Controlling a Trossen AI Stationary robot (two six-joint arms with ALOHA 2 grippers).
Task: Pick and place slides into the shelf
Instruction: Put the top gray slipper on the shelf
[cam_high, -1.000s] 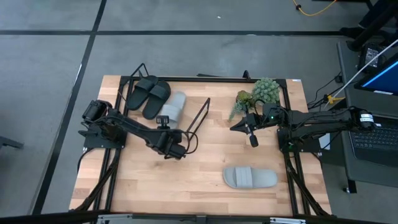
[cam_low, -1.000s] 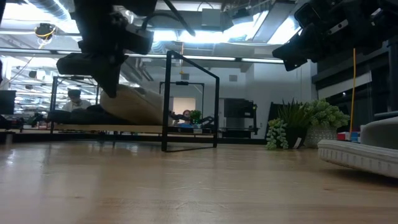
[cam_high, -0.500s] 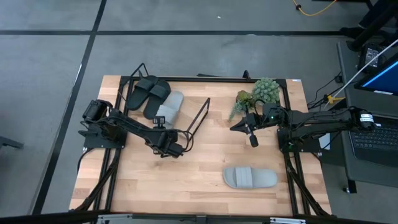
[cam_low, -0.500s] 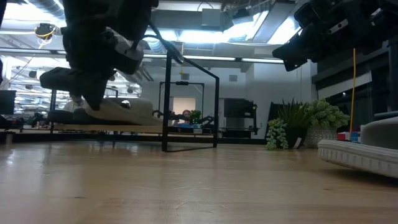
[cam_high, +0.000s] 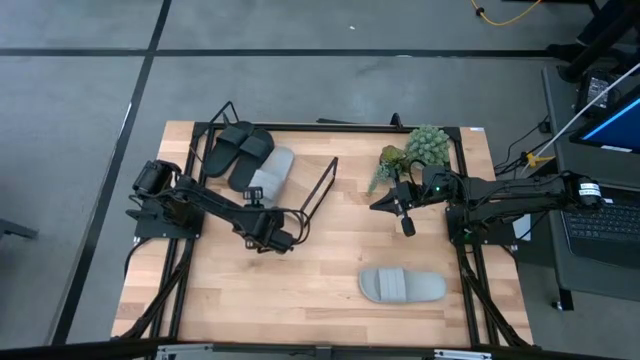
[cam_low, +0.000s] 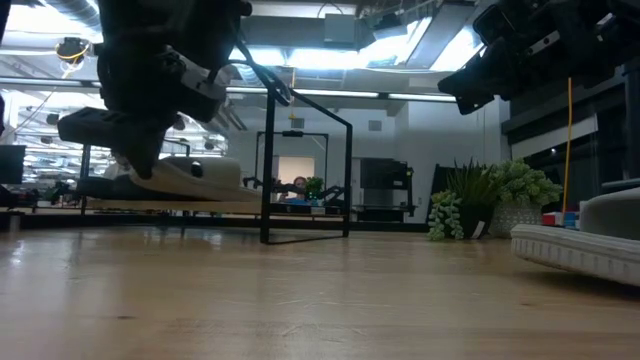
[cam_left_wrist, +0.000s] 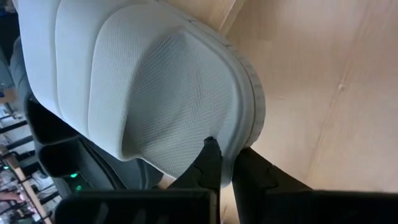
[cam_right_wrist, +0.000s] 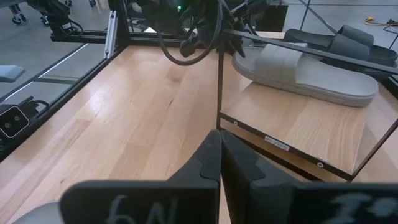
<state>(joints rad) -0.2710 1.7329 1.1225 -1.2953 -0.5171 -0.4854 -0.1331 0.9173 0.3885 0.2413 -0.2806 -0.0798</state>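
The left gripper (cam_high: 283, 238), still clamped on the grey slide (cam_high: 272, 172), had lowered it flat onto the shelf (cam_high: 318, 188) — release seemed next — while the right gripper (cam_high: 405, 222) waited closed.

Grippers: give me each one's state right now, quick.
Left gripper: shut on the grey slide at the shelf.
Right gripper: shut, holding nothing, hovering over the table.

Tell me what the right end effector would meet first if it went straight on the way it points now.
Probably the black wire end loop of the shelf, directly ahead of the right end effector; the grey slide lies beyond it. Depth is unclear.
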